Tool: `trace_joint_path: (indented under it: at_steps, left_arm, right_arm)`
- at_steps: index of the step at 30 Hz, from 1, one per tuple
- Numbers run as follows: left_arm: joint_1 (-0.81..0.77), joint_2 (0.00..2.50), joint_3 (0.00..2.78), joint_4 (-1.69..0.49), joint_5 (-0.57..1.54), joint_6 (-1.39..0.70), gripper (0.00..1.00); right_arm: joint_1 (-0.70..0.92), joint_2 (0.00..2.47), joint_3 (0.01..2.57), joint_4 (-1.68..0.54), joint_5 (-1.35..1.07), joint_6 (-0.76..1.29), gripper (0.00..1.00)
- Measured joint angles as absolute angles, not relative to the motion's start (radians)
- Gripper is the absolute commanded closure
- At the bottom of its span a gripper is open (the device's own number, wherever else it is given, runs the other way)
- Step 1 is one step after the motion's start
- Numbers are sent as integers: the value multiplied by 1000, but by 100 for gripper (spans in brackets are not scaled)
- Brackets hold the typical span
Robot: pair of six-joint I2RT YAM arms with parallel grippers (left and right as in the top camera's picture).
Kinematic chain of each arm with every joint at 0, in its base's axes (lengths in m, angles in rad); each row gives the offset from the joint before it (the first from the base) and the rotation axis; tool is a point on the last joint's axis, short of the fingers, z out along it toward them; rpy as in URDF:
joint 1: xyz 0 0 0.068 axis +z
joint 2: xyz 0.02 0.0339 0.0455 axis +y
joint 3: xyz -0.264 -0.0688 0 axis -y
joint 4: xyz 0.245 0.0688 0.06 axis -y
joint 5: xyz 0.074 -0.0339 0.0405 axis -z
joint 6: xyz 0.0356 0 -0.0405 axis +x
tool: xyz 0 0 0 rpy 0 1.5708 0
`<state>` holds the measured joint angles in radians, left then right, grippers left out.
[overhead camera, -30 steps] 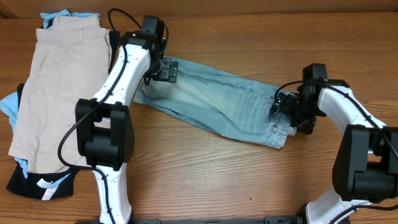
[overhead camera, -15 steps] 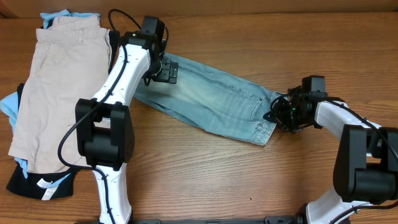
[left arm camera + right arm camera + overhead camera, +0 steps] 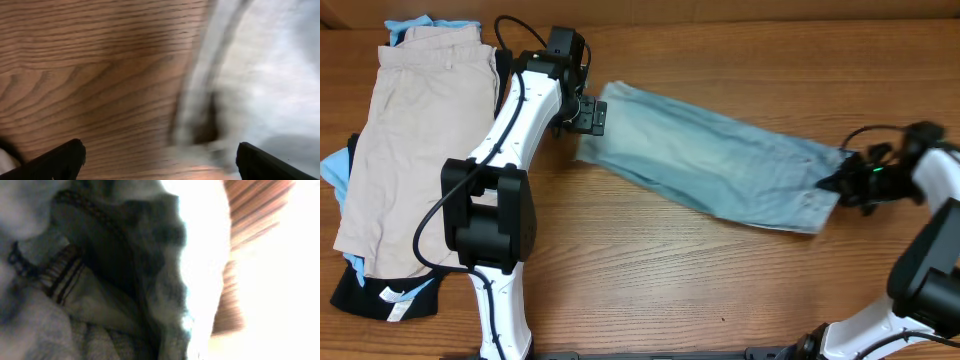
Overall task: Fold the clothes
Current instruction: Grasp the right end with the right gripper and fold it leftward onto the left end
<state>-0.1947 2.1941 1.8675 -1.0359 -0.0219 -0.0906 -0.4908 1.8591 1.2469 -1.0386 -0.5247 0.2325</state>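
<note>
The clothes, light-blue denim shorts [image 3: 720,160], lie stretched in a slanting band across the middle of the table, blurred by motion. My right gripper [image 3: 842,183] is shut on their right end, at the far right of the overhead view. In the right wrist view, folds and a stitched seam of the denim [image 3: 100,280] fill the frame and hide the fingers. My left gripper [image 3: 584,114] hovers open at the shorts' left end. In the left wrist view it [image 3: 160,162] spans bare wood on the left and blurred denim [image 3: 270,75] on the right, gripping nothing.
Beige khaki shorts [image 3: 415,130] lie piled at the far left over a light-blue cloth [image 3: 334,166]. A black garment [image 3: 365,292] sticks out below them at the front left. The arms' white bases stand at the table's front edge.
My right gripper shut on the shorts' right end and pulled it to the right; the whole garment slid that way and drew out. The left arm stayed put and open.
</note>
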Motion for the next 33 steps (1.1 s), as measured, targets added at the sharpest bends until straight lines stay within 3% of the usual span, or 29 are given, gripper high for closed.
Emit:
trace_joint_path:
  at_steps: [3,6,8,21,33]
  left_arm:
    - [-195,2194,1868,-1024,23,-69,25]
    - [-195,2194,1868,-977,74,-58,76]
    - [-195,2194,1868,-945,107,-52,94]
    - [-223,2231,1871,-763,303,-49,96]
    - [-229,2353,1871,-839,250,-102,96]
  right_arm:
    - [-507,1860,1359,-1126,-432,202,96]
    - [-478,1862,1454,-1168,-360,178,96]
    - [-442,1862,1500,-1169,-323,165,96]
    - [-181,1862,1545,-1092,-235,164,96]
    - [-154,1862,1678,-1200,-227,180,96]
